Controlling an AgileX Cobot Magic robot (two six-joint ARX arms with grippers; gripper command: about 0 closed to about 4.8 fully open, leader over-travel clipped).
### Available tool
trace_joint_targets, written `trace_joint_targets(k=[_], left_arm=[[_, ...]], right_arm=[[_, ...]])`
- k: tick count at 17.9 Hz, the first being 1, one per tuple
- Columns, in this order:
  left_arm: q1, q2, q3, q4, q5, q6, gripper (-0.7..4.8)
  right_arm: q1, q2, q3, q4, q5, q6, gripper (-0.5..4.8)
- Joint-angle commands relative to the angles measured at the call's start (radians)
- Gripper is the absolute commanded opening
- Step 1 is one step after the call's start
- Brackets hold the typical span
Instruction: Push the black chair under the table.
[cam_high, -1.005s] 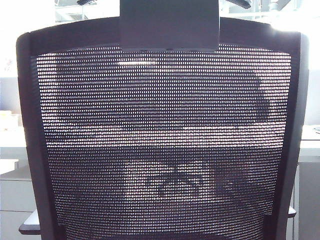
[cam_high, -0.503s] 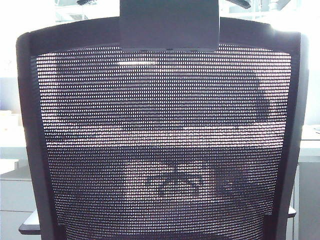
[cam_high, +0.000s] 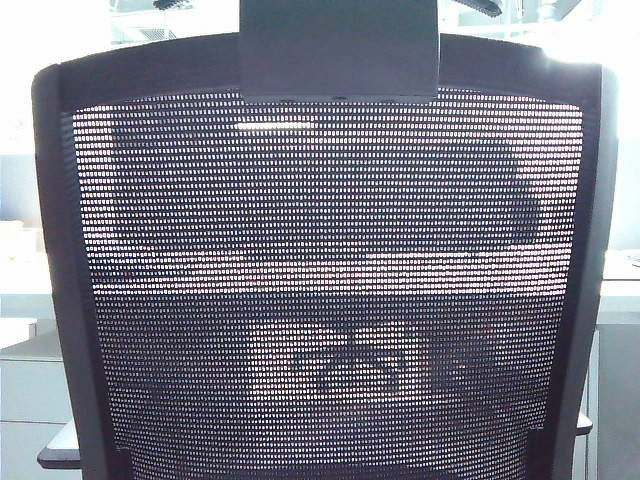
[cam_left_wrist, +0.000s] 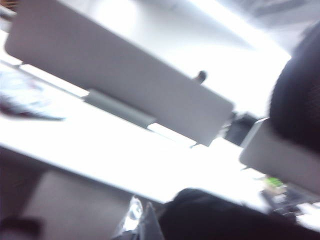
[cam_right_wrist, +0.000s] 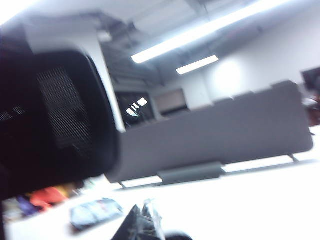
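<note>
- Chair (cam_high: 320, 300) fills nearly the whole exterior view; its mesh back stands upright and square to the camera, with the headrest bracket (cam_high: 338, 50) on its top edge.
- Table (cam_high: 622, 290) lies beyond the chair: the white top shows either side of the back and, dimly, through the mesh.
- Progress estimate: chair still stands out in front of the table; seat depth is hidden, so the remainder can't be judged.
- Left gripper (cam_left_wrist: 142, 225): only a blurred tip shows near the chair's dark edge (cam_left_wrist: 300, 100), facing the table's divider screen (cam_left_wrist: 125, 85); can't tell whether parted or closed.
- Right gripper (cam_right_wrist: 140, 222): same, blurred tip beside the chair frame (cam_right_wrist: 55, 125), over the table; jaw state unclear.
- Neither gripper shows in the exterior view.
</note>
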Motion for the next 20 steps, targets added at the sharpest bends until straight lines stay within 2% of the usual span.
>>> trace_joint_targets(k=[1,3,5,8,11,12,14,16,17,18,20], left_arm=[[-0.002,0.002,0.024,0.228,0.039,-0.046,-0.06],[-0.001,0.006,0.116,0.136,-0.002,-0.043,-0.06],[-0.002,0.052,0.225,-0.034,0.040,-0.040,-0.06],[-0.002,0.179,0.357,-0.109,0.198,-0.028,-0.06],[-0.002,0.363,0.511,-0.351,0.470,0.002,-0.06],[-0.002,0.424,0.542,-0.412,0.548,0.025,-0.06],[-0.002,0.509,0.552,-0.459,0.639,0.037,-0.06],[-0.003,0.582,0.552,-0.538,0.767,0.100,-0.06],[-0.011,0.602,0.552,-0.584,0.754,0.145,-0.06],[-0.024,0.619,0.552,-0.627,0.674,0.191,-0.06],[-0.051,0.629,0.551,-0.634,0.601,0.225,-0.06]], right_arm=[[0.001,0.000,0.122,0.017,-0.040,0.034,-0.05],[0.000,0.007,0.222,-0.110,0.016,0.034,-0.05],[0.002,0.058,0.304,-0.221,-0.019,0.035,-0.06],[0.002,0.185,0.385,-0.265,-0.159,0.045,-0.05],[0.003,0.296,0.476,-0.439,-0.332,0.076,-0.06],[0.003,0.316,0.492,-0.497,-0.360,0.076,-0.06],[0.015,0.324,0.497,-0.578,-0.357,0.076,-0.06],[0.050,0.323,0.497,-0.668,-0.363,0.067,-0.06],[0.072,0.324,0.497,-0.735,-0.349,0.033,-0.06],[0.090,0.325,0.492,-0.792,-0.306,-0.012,-0.05],[0.109,0.324,0.471,-0.819,-0.233,-0.058,-0.05]])
